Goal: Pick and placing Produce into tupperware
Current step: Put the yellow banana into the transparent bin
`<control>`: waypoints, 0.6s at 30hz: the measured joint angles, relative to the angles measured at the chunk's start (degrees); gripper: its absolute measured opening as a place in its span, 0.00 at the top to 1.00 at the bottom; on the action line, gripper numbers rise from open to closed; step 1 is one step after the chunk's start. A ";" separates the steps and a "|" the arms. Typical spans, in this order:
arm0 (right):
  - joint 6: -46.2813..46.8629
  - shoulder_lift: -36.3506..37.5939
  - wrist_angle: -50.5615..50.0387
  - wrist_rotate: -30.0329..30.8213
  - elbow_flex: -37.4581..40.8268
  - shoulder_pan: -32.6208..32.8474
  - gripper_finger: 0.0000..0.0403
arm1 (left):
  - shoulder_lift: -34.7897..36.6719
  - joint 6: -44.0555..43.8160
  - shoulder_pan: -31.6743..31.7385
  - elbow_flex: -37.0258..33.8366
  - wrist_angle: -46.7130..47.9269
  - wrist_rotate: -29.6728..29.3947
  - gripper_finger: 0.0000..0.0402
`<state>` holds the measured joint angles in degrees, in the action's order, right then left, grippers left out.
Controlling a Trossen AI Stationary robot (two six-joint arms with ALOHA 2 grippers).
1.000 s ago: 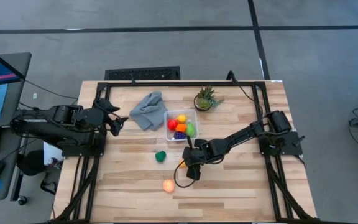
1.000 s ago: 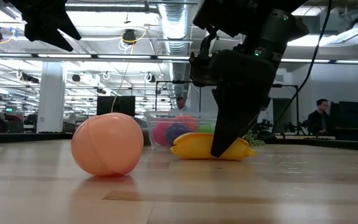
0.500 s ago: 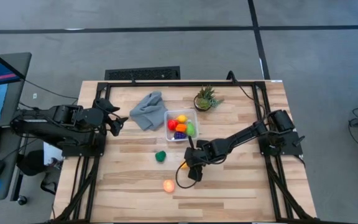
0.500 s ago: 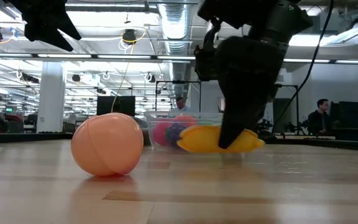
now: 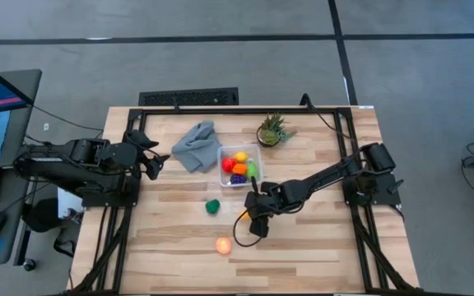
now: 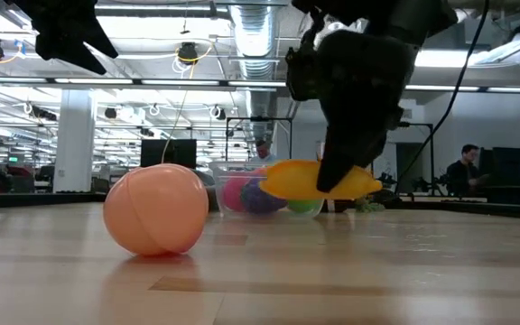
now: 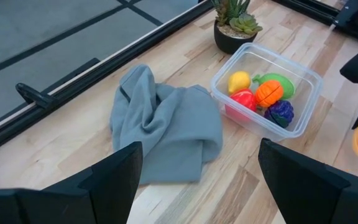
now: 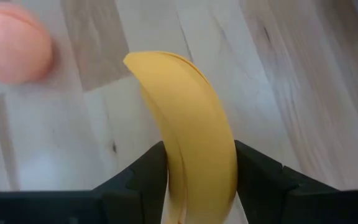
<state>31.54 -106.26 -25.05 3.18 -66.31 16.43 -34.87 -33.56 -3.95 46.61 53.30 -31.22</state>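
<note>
My right gripper is shut on a yellow banana, which hangs clear of the table at the middle, near side. The clear tupperware stands just beyond it and holds red, yellow, orange, purple and green produce. A dark green piece and a peach piece rest on the wood. My left gripper waits open above the table's left edge, with nothing between its fingers. My right gripper pinches the banana between its two fingers, on its two long sides, about mid-length. The fingers slant down from above and lie across the banana. It hangs roughly level, clear of the table, and its free end juts out past the fingers.
A crumpled grey cloth lies left of the tupperware. A small potted plant stands at its far right corner. Bare wood lies on the table's right half and along its near edge. A black frame borders the table.
My right gripper has risen with the banana. The banana lay on the table a second ago and now hangs clear of it, still roughly level. The peach piece and the green piece have stayed put.
</note>
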 joint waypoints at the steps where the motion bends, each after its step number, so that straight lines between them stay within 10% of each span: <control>1: 0.01 0.04 -0.36 0.02 0.09 0.00 0.53 | 0.02 0.00 0.00 0.00 0.00 -0.01 0.23; 18: -0.55 5.72 0.92 3.09 0.07 -0.15 0.51 | 0.02 0.03 0.01 0.00 0.02 -0.02 0.23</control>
<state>30.99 -100.54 -24.13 6.27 -66.24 16.27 -34.85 -33.53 -3.94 46.61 53.32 -31.24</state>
